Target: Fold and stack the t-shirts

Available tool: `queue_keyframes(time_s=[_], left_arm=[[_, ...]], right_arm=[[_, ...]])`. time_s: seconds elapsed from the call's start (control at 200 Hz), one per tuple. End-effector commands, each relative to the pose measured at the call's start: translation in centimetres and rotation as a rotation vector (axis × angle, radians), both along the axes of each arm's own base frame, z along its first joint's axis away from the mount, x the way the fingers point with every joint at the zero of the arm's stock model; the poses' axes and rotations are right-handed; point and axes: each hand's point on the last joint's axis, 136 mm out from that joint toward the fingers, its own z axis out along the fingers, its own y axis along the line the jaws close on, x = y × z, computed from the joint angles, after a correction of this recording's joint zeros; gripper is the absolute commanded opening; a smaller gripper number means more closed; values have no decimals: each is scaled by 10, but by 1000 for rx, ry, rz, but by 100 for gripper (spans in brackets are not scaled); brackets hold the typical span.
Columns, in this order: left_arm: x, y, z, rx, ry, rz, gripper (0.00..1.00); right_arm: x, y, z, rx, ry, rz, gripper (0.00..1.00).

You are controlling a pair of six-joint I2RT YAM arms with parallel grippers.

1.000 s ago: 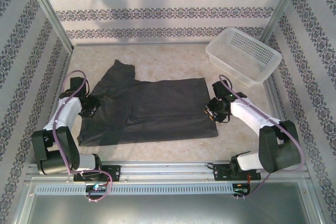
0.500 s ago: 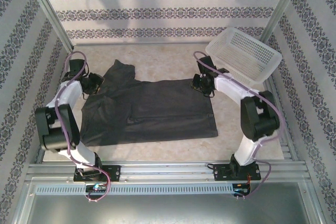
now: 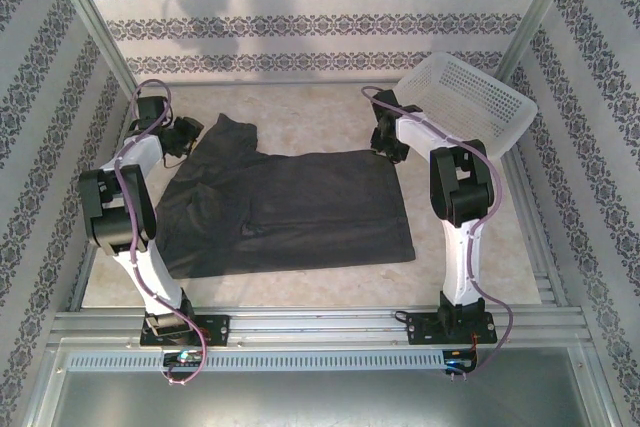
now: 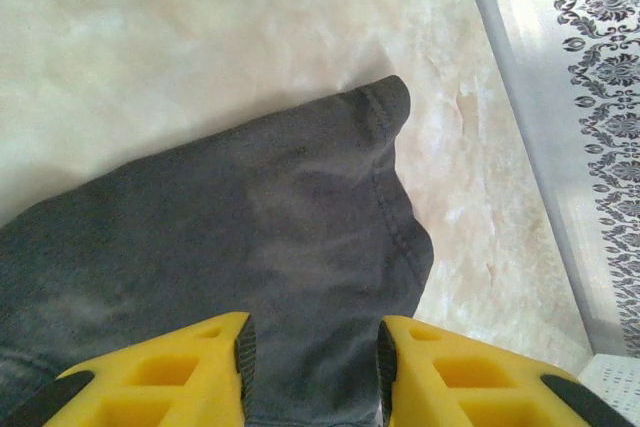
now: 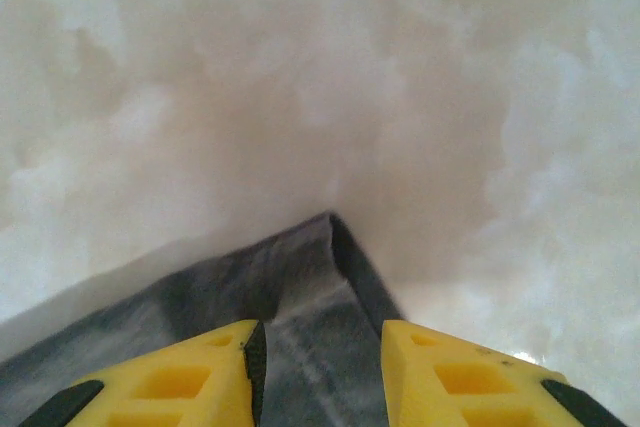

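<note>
A dark charcoal t-shirt (image 3: 290,207) lies spread flat on the pale table. One short sleeve (image 4: 300,177) points to the far left. My left gripper (image 3: 180,137) hangs over that sleeve. In the left wrist view its yellow fingers (image 4: 170,377) stand apart, and the left gripper (image 4: 313,342) is open with flat cloth under the gap. My right gripper (image 3: 388,145) is at the shirt's far right corner (image 5: 325,247). The right gripper (image 5: 322,342) is open too, and the corner of the shirt lies between its fingers, ungripped.
A white lattice basket (image 3: 465,105) stands tilted at the back right, close behind my right arm. Patterned walls and metal posts close in the table on three sides. Bare table lies between the shirt's far edge and the back wall (image 3: 320,67).
Both grippers have travelled from the shirt's near side edges to its far side, the left up to the sleeve and the right up to the far right corner. The shirt has not shifted.
</note>
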Motion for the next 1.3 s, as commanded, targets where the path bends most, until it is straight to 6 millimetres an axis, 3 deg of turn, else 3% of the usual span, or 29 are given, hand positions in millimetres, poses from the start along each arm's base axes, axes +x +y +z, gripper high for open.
queue_keyframes(time_s=[0.0, 0.48, 0.58, 0.684, 0.764, 0.959, 1.139, 1.299], left_arm=[[26, 0, 14, 10, -109, -41, 39], [69, 11, -7, 79, -107, -61, 42], [78, 12, -10, 117, -100, -66, 45], [89, 8, -14, 167, -90, -90, 48], [98, 2, -20, 202, -74, -122, 50], [113, -16, -43, 305, 16, -196, 52], [106, -12, -67, 397, 195, -209, 54], [99, -25, -85, 381, 264, -247, 49]], right_arm=[[4, -7, 2, -42, 16, 12, 38], [14, 0, -11, -35, 51, 38, 42], [14, -2, -10, -36, 60, 42, 34], [12, 2, -10, -37, 68, 68, 10], [10, 5, -8, -41, 70, 88, 0], [2, 14, -5, -22, 64, 107, 0], [-3, 16, -7, -3, 71, 109, 0], [-4, 15, -7, 9, 68, 106, 0]])
